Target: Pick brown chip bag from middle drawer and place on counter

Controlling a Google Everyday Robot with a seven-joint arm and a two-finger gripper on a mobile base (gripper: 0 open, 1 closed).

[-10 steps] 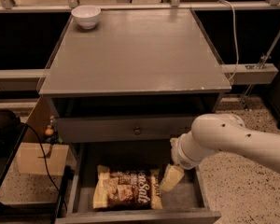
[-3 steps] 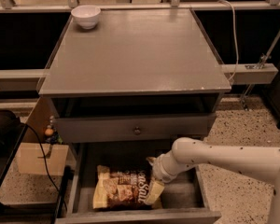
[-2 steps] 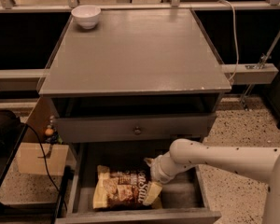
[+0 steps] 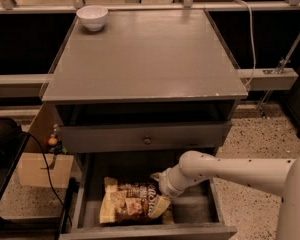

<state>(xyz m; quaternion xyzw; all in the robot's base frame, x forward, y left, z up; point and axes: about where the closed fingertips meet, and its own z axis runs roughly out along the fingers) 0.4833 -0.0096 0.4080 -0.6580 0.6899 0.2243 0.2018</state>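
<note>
Nearest, in the open drawer [image 4: 196, 210]: brown chip bag [image 4: 129, 204] lying flat, gripper [image 4: 162, 205] down at its right end, grip impossible to tell. Above, grey desk [image 4: 145, 59], edge chipped pale; white bowl [image 4: 92, 17] at far-left corner. Speckled floor [image 4: 262, 139] alongside.

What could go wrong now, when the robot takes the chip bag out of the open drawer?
1. The hand is at the right end of the brown chip bag in the open drawer; held by one end only, the bag might sag or slip.
2. The upper drawer front is just above the arm; a straight lift could strike it.
3. A white bowl stands on a far corner of the counter; placing there may knock it.
</note>
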